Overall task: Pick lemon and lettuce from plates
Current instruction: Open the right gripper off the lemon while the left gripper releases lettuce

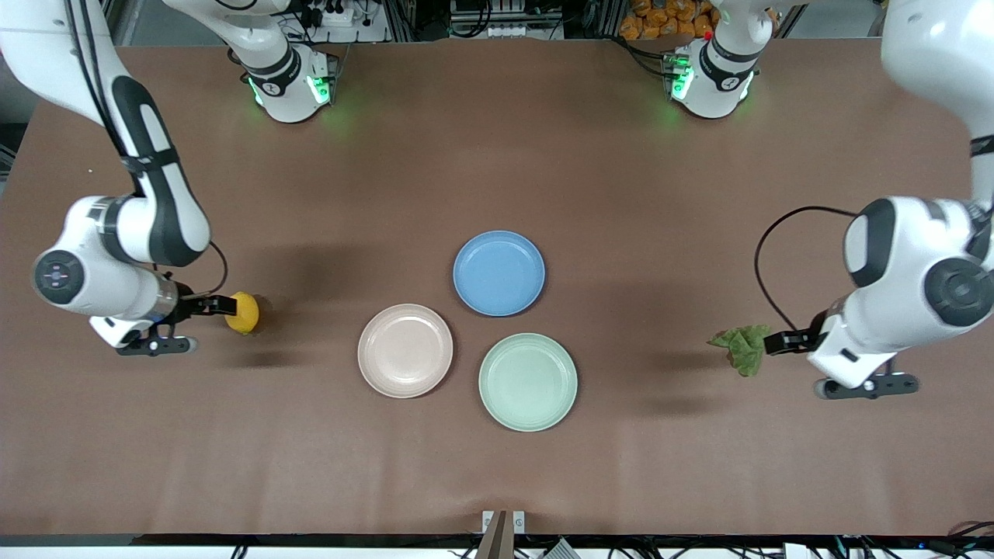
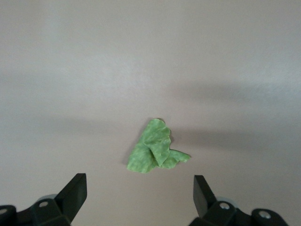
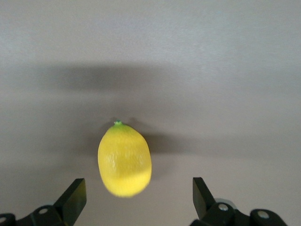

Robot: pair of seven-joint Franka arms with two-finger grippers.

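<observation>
1. Three round plates are sitting in the middle of the front frame: a blue plate point(image 1: 498, 272) uppermost, a beige-pink plate point(image 1: 404, 350) below it toward the right arm's end, and a mint-green plate point(image 1: 528, 381) lowest, nearest the front camera. All three are lying bare, with nothing on them.
2. No brand, label or readable writing is showing on the plates, the arms or the table.
3. The table point(image 1: 497, 171) is wearing a plain brown covering that is filling nearly the whole frame; soft shadows are falling across it under both arms. Along the top edge, cables, metal framing and a heap of orange items are showing past the two bases, whose green lights are glowing.
4. The lemon point(image 1: 243, 312) is lying on the brown surface at the middle left of the front frame, well apart from the plates. The right gripper point(image 3: 136, 200) is hanging over it with its fingers point(image 3: 74, 197) standing wide apart, clear of the fruit.
5. The lettuce point(image 1: 742, 346) is lying on the surface at the middle right of the front frame, also well apart from the plates. The left gripper point(image 2: 140, 195) is hanging over it, fingers point(image 2: 75, 190) spread wide and gripping nothing.
</observation>
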